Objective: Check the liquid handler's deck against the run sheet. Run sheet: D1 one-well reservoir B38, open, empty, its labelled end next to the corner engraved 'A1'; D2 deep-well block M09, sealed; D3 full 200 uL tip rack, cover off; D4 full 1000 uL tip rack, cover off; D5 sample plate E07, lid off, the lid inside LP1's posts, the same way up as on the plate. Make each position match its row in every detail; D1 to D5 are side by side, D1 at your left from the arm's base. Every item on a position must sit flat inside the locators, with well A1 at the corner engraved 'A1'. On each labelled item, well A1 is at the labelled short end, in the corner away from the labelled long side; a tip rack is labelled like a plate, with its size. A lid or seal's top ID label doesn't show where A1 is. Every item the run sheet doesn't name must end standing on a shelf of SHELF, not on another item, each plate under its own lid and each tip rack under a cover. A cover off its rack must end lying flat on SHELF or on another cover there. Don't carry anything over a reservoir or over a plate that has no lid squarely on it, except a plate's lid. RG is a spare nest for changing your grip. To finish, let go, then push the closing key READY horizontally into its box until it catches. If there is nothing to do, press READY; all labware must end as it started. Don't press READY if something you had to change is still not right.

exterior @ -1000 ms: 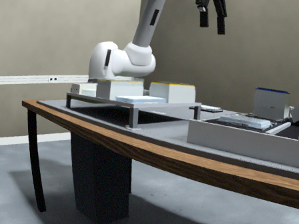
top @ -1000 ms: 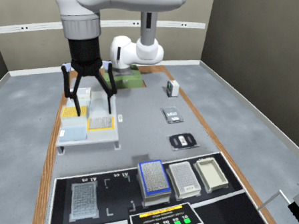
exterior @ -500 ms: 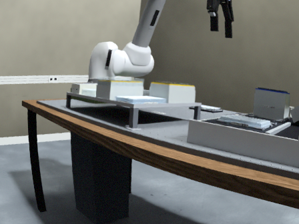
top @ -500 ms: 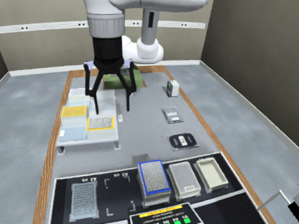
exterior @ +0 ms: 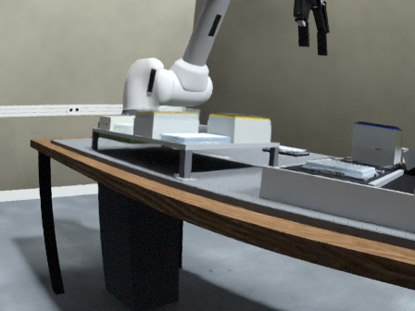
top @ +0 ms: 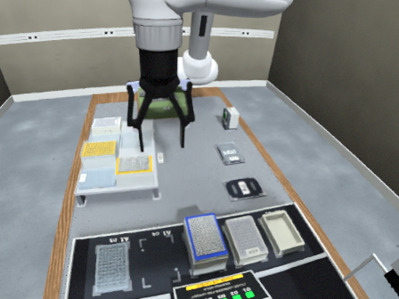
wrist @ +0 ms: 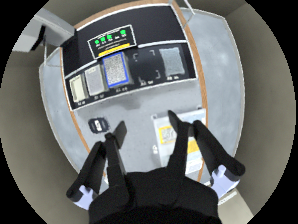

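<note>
My gripper [top: 161,147] is open and empty, high above the table just right of the shelf; it also shows in the side view [exterior: 312,46] and the wrist view [wrist: 147,121]. On the black deck at the front, from left to right, are a clear sample plate [top: 112,268], an empty position [top: 156,262], a blue-rimmed tip rack [top: 206,238], a sealed grey deep-well block [top: 246,238] and an open cream reservoir [top: 281,231]. The shelf [top: 118,178] holds two yellow-rimmed tip racks [top: 99,149] [top: 134,165], a white-topped item [top: 107,124] and a pale flat cover [top: 97,178].
A black nest [top: 240,189] and a grey nest with a flat item [top: 230,152] lie right of the table's middle. A small white box [top: 230,117] stands at the far right. A panel with green lights [top: 220,289] sits at the deck's front. The arm's green base [top: 156,107] is behind.
</note>
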